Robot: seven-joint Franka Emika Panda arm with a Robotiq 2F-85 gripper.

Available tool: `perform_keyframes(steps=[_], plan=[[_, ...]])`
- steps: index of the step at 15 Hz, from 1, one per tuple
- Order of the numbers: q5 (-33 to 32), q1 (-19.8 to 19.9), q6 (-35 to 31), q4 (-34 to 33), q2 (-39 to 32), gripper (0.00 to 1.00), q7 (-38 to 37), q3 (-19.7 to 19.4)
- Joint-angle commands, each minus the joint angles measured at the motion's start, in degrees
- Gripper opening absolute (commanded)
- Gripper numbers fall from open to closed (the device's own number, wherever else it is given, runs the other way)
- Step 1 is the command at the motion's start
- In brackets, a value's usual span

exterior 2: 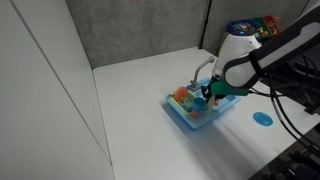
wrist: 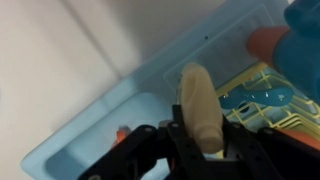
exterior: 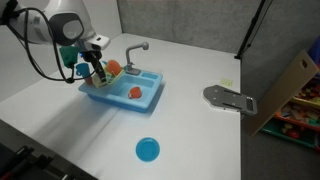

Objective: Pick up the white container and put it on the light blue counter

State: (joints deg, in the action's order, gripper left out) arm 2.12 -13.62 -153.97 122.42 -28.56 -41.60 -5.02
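My gripper (wrist: 205,140) is shut on the white container (wrist: 199,105), a cream-white lumpy item held between the black fingers just above the light blue counter (wrist: 150,80) of the toy sink unit. In both exterior views the gripper (exterior: 97,72) (exterior 2: 207,96) hangs over one end of the sink unit (exterior: 148,98) (exterior 2: 186,117). The container is small but can be made out in the exterior views. A grey faucet (exterior: 136,50) stands at the unit's back.
An orange-red item (exterior: 134,92) lies in the basin. A small blue cup (exterior: 81,71) sits by the unit's end. A round blue disc (exterior: 147,150) lies on the white table. A flat grey metal plate (exterior: 229,98) lies near the table's edge.
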Motion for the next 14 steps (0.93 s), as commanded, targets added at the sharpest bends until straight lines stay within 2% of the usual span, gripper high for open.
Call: perform_keyframes(steps=[1, 6, 7, 8, 14], plan=[[0.0, -0.7, 1.8, -1.9, -1.1, 0.11, -1.4, -0.4], [0.3, -0.7, 1.9, -2.3, -1.9, 0.11, -1.2, -0.2], [0.4, -0.6, 2.0, -2.4, -2.0, 0.14, -1.1, -0.1], [0.5, -0.6, 2.0, -2.4, -2.1, 0.47, -0.9, 0.0], [1.0, 0.0, 1.8, -1.6, -1.1, 0.94, 0.2, 0.6]])
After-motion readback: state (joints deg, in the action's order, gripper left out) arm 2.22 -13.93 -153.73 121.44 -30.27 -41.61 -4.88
